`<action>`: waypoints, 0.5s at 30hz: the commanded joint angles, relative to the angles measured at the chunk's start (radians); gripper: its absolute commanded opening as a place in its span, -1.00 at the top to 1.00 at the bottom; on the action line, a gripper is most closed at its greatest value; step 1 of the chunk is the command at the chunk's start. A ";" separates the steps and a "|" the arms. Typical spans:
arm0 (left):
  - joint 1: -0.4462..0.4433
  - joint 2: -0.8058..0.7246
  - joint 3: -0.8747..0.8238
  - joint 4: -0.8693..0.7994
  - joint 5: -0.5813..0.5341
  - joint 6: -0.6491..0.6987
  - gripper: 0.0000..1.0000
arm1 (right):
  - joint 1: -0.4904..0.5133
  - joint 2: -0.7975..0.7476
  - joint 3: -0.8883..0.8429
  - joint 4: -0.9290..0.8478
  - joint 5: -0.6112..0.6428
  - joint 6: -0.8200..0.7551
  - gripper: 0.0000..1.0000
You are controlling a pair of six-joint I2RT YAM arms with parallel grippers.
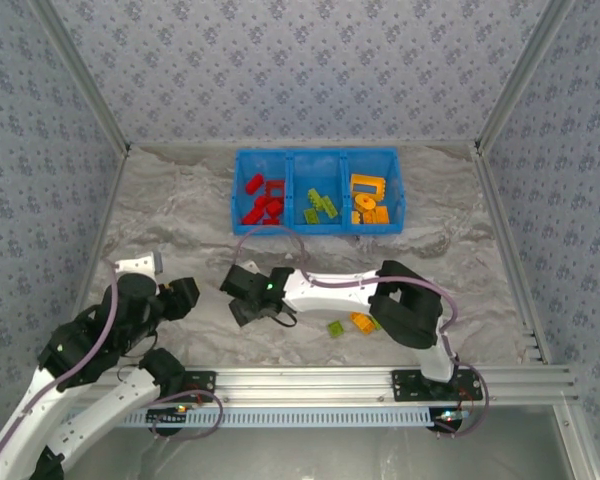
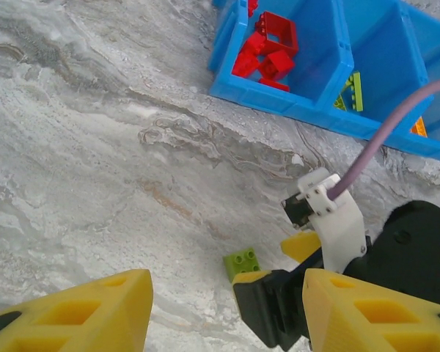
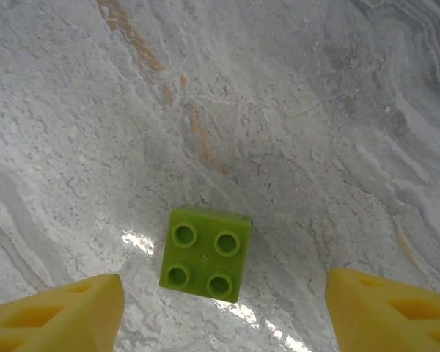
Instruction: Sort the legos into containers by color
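Evidently the right gripper (image 3: pixel 226 308) hung with jaws spread wide above the green brick (image 3: pixel 205 253), ready to straddle it; the left gripper (image 1: pixel 180 297) sat aside, released and empty.

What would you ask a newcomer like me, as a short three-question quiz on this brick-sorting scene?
1. True or false: the lime green brick below the right end effector is gripped.
2. How many studs does that brick show on top?
3. In the top camera view, which compartment of the blue tray holds the red bricks? A) left B) middle C) right

Key: 1. False: the end effector is open and the brick lies loose. 2. Four. 3. A.
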 commanded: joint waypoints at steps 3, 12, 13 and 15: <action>0.000 0.006 0.015 -0.037 0.004 0.006 -0.14 | 0.007 0.081 0.087 -0.087 -0.016 0.037 -0.37; -0.001 0.031 0.034 -0.033 0.015 0.028 -0.14 | 0.004 0.145 0.147 -0.131 -0.009 0.040 -0.07; -0.001 0.031 0.034 -0.030 0.017 0.031 -0.14 | 0.005 0.147 0.148 -0.131 -0.007 0.038 0.01; -0.001 0.033 0.033 -0.022 0.024 0.034 -0.14 | 0.005 0.142 0.145 -0.134 0.000 0.040 0.16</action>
